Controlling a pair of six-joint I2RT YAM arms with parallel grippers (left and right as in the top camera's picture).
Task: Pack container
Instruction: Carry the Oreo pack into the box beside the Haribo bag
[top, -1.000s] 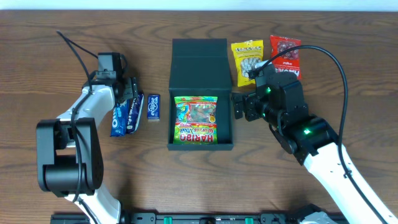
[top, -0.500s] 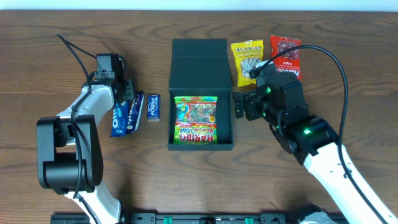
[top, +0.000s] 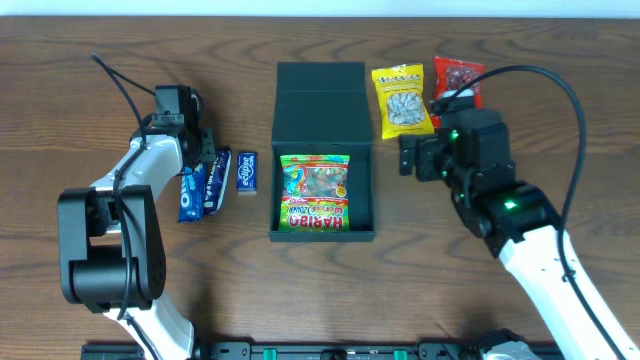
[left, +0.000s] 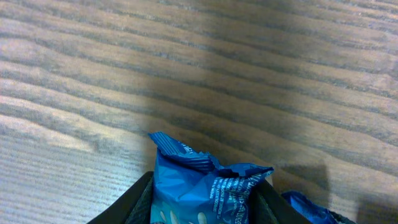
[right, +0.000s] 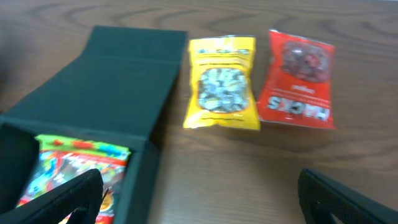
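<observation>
Left gripper (top: 205, 160) is clamped on the blue snack packet (left: 208, 186), which sits low at the table. The container (top: 322, 130) sits mid-table, lid flap open, toward the right arm's side of that gripper, with the gum pack (top: 247, 171) between them. The packet's long axis runs near-to-far, the same as the box. The gummy packet (top: 315, 192) fills most of the box and just a little space is bare, so that is probably the drop spot. Right gripper (top: 412, 160) has its fingers apart and empty, just beside the container's right wall and near the yellow packet (top: 402, 100).

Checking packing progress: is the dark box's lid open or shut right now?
Open. The container has its flap lid folded back flat on the table, and the Haribo bag lies visible inside.
</observation>
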